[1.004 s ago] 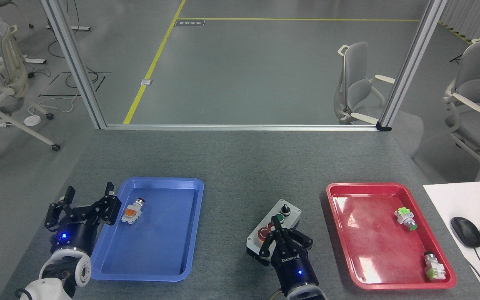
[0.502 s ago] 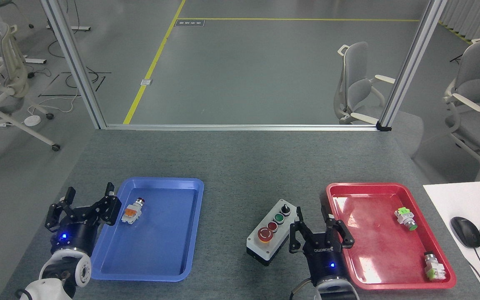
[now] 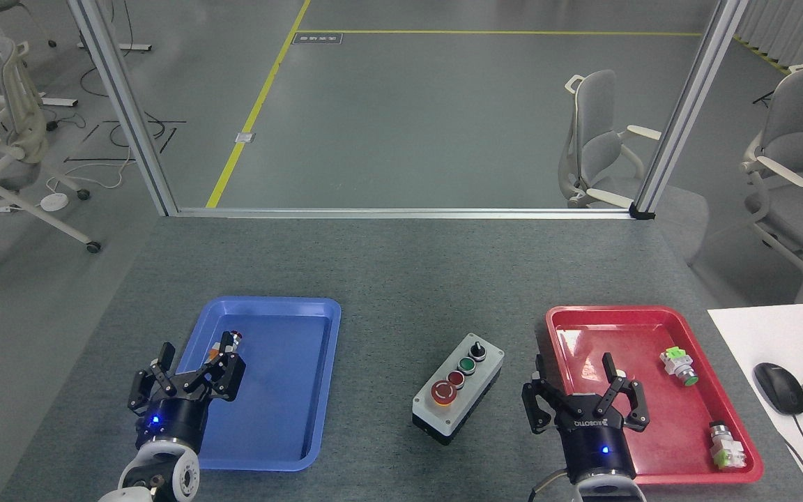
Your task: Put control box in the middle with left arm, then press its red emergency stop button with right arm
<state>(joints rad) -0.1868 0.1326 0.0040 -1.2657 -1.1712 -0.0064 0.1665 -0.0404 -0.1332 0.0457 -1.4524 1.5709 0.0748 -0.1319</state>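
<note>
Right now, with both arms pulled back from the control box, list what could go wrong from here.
1. The left gripper hangs open over the blue tray, right beside the small orange-and-white switch part; a sweep toward the middle could knock it.
2. The right gripper hangs open over the near-left rim of the red tray; lowering or swinging could catch that rim.
3. On the control box, the red emergency stop button sits close to a smaller red button; a slightly off press could hit it.

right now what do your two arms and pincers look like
Both match: the left pincer and the right pincer are black, with jointed linkage fingers on a black cylindrical base that carries a small blue light. The right one bears white ROBOTIQ lettering. Behind each base comes a silver-grey ring, then white arm casing, and a grey cable curves out beside the right wrist.
</note>
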